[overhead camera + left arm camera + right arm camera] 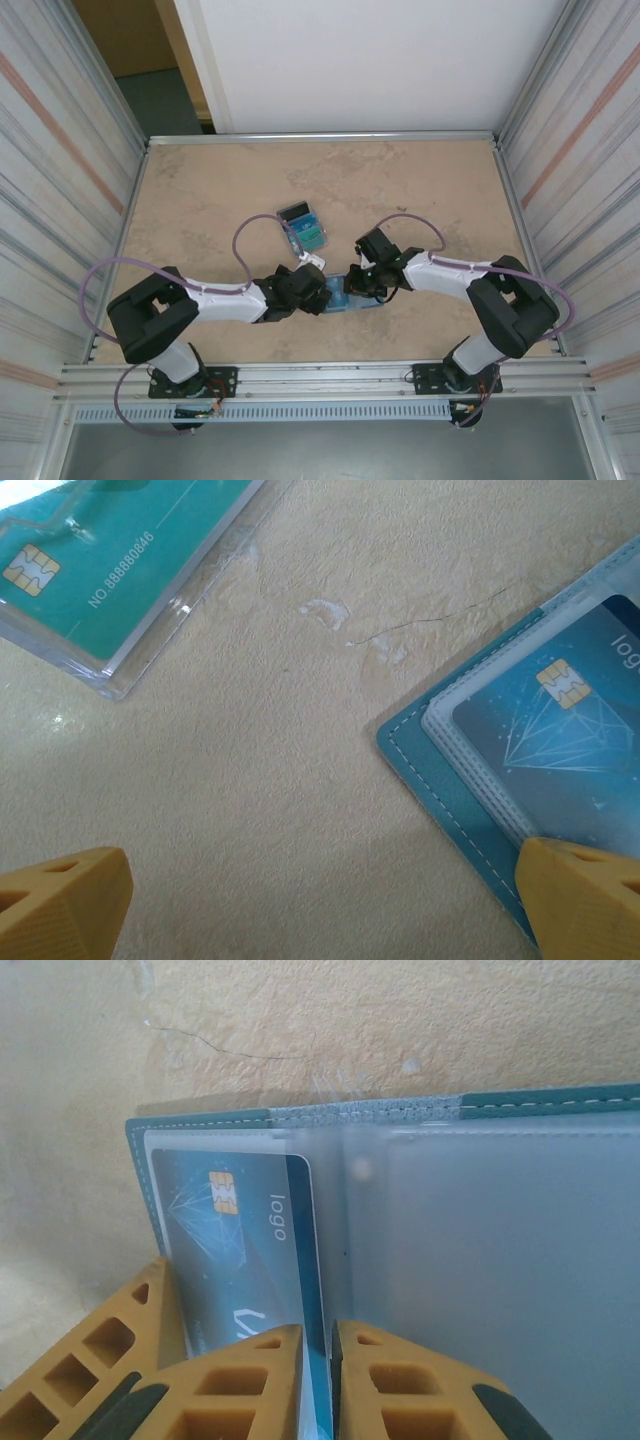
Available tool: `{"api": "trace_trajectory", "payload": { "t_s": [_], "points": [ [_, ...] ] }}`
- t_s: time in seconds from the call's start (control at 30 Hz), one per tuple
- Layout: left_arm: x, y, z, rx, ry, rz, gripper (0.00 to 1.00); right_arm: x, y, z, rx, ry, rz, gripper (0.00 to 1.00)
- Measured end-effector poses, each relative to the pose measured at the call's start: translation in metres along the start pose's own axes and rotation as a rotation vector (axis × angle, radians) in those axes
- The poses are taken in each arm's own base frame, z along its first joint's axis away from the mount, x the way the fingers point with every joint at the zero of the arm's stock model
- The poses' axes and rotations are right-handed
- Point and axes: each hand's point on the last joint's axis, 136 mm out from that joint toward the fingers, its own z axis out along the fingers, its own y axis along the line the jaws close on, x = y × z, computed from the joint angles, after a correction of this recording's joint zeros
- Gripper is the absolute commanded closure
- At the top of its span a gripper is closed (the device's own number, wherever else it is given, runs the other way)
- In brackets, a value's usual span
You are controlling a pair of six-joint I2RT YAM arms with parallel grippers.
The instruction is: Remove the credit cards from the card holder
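- Card holder (150,1160): lay open and flat on the counter (220,190), between the two claws. It had a teal-blue cover with white stitching and a paler inside under frosted clear pockets.
- Blue card (240,1240): sat in a pocket in one half of the card holder. It showed a gold chip, a pale diamond line drawing and the word "logo". I judged it not yet out.
- Credit cards (301,225) already removed: a small fan of black, blue and teal-green lay on the counter beyond the card holder, well apart from it.
- Teal card (110,550): appeared to be one of that fan. It had a clear sleeve, a chip and a printed number, and lay apart from the card holder's corner.
- Right claw (318,1380): over the middle of the card holder, fingers almost together. As far as I could tell it was not yet closed on the blue card's edge. I could not tell whether the clear pocket leaf would be pinched along with it.
- Left claw (320,910): fingers spread wide and holding nothing, low over bare counter just beside the card holder's corner.
- Progress, my judgement: mostly done, with several cards out and at least the blue card left. The other half of the card holder looked empty through the frosting, though I could not be sure.
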Motion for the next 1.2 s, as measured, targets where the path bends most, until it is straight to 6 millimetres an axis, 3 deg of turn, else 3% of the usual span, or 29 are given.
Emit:
{"api": "trace_trajectory", "payload": {
  "t_s": [0.6, 1.2],
  "points": [
    [0.001, 0.0, 0.0, -0.014, 0.021, 0.01, 0.01, -0.001, 0.003, 0.005, -0.13, 0.022, 0.034, 0.85],
    [0.001, 0.003, -0.001, -0.033, 0.036, 0.022, 0.01, -0.005, 0.008, -0.002, -0.232, 0.015, 0.063, 1.0]
  ]
}}
